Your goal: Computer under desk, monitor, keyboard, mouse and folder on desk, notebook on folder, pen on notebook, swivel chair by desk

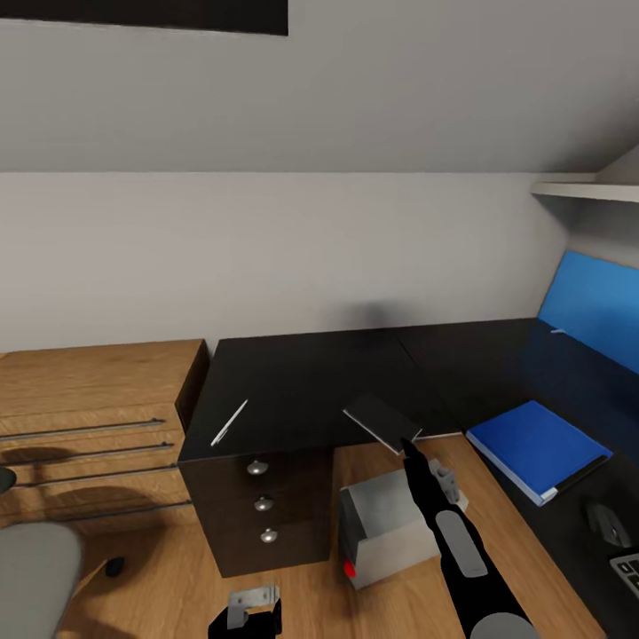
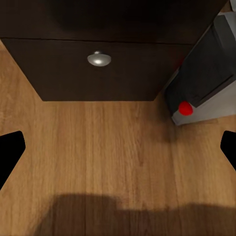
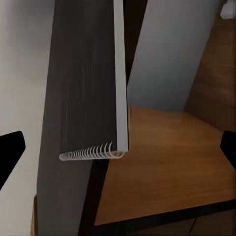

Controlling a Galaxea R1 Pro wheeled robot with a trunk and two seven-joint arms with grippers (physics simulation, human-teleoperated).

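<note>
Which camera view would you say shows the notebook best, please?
The head view shows it best: the whole notebook appears there, lying on the desk and jutting over the desk edge. The right wrist view shows the notebook close up, with its dark cover and pale page edges, but cropped. The left wrist view looks at floor, drawer unit and computer.
</note>
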